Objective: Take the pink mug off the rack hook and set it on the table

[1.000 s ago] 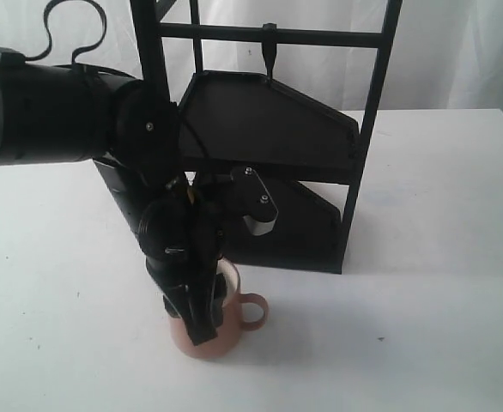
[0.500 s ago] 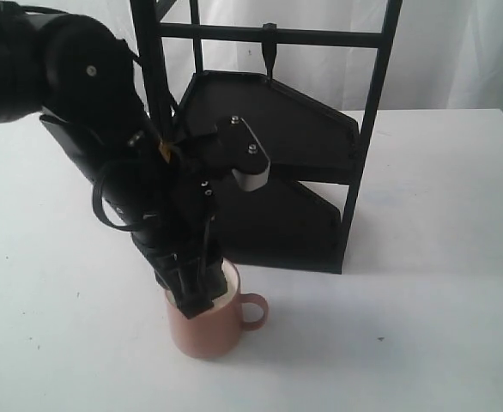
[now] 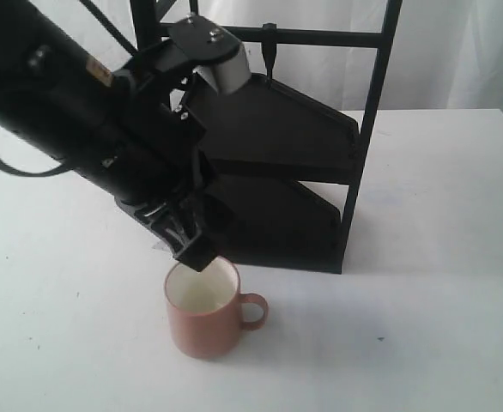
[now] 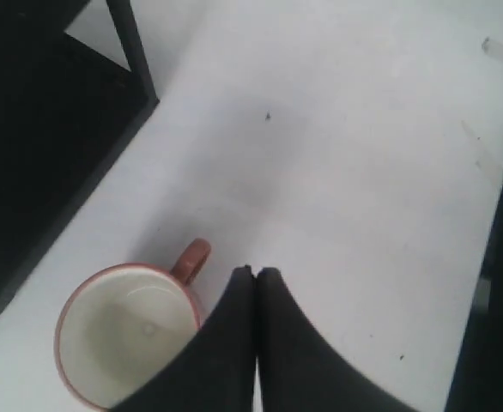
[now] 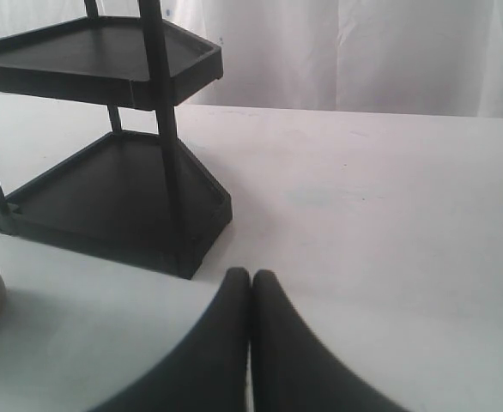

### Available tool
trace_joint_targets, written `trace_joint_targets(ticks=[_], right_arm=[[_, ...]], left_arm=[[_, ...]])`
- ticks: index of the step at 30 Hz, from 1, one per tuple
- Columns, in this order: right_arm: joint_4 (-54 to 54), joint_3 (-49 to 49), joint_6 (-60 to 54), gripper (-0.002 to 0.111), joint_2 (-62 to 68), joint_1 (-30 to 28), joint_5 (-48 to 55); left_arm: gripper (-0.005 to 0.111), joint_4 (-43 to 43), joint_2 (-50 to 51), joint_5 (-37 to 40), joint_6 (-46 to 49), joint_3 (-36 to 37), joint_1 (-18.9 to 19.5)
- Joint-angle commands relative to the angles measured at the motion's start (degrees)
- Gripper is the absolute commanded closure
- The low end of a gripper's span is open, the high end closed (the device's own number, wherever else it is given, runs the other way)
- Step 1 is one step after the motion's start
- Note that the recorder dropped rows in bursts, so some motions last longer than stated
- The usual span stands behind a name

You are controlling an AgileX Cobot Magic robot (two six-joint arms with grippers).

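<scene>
The pink mug (image 3: 203, 314) stands upright on the white table (image 3: 423, 309), handle toward the right, cream inside showing, just in front of the black rack. It also shows in the left wrist view as the pink mug (image 4: 123, 343). My left gripper (image 3: 195, 254) hangs just above the mug's far rim, shut with nothing in it; in its own view the left gripper (image 4: 255, 273) has both fingers pressed together beside the handle. The rack hook (image 3: 269, 53) hangs bare from the top crossbar. My right gripper (image 5: 251, 275) is shut and empty, low over the table.
The black two-shelf rack (image 3: 277, 129) stands behind the mug, its front post (image 3: 367, 137) to the right. In the right wrist view the rack (image 5: 106, 197) sits to one side. White curtain backs the scene.
The left gripper has risen out of the mug and pulled back up and left, closing its fingers. The mug stays standing on the table where it was set.
</scene>
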Motion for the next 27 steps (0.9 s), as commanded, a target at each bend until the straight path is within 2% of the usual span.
trace_joint_targets(ticks=[1,5,9,17,27], right_arm=[[0.00,0.29,0.00,0.108,-0.37,-0.16,-0.50],[0.00,0.29,0.00,0.108,-0.37,-0.16,-0.50],[0.00,0.29,0.00,0.108,-0.37,-0.16,-0.50],[0.00,0.29,0.00,0.108,-0.37,-0.16,-0.50],[0.00,0.29,0.00,0.108,-0.37,-0.16,-0.50]], left_arm=[[0.107,-1.05,-8.14,-6.93,-1.88,7.03,-0.19],[0.107,-1.05,-20.73,-13.88,-4.87,19.14,-0.19],[0.107,-1.05,-32.49,-16.43,-9.71,27.64,-0.19],[0.107,-1.05,-42.56,-15.55,-11.73,31.08,-0.19],[0.107,-0.73,-43.72,-15.30,-11.41,31.08,-0.19]])
